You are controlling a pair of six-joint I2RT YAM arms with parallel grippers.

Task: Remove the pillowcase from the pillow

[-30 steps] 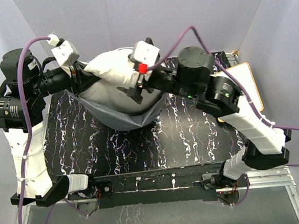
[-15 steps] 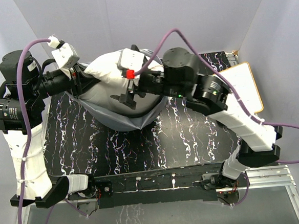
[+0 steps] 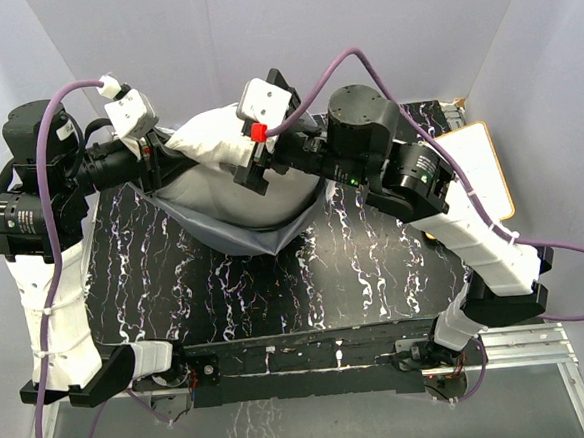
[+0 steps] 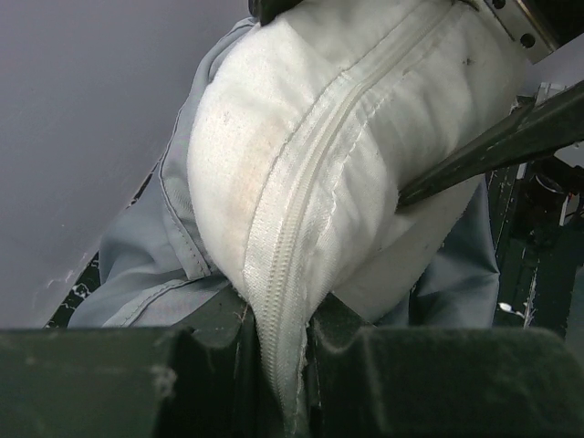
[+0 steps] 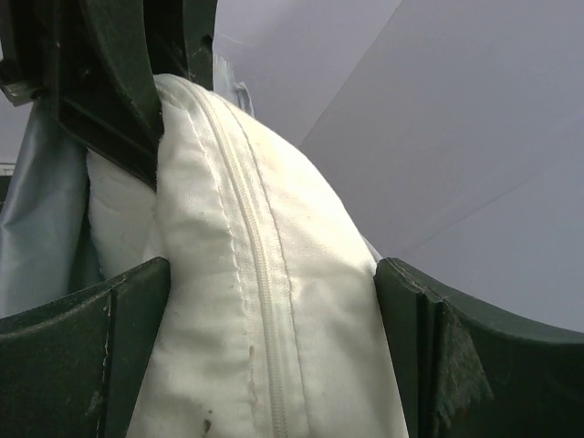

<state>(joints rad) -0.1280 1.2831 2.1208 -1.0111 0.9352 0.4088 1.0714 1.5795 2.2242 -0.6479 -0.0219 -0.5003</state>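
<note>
The pillow (image 3: 206, 135) sits in the upper middle of the top view, soft and squashy. Its lower part is inside the floppy grey pillowcase (image 3: 257, 226). My left gripper (image 4: 274, 338) pinches the pillow's zip edge. My right gripper (image 5: 272, 347) is wide, around the pillow. I think the loose grey hem is best to grab.

Lab booth, plain walls (image 3: 209, 34), marbled table (image 3: 277, 290)

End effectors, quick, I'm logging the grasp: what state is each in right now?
Left end effector: shut on the pillow, pinching its zipper seam.
Right end effector: open, straddling the pillow's edge, not clamped.
</note>
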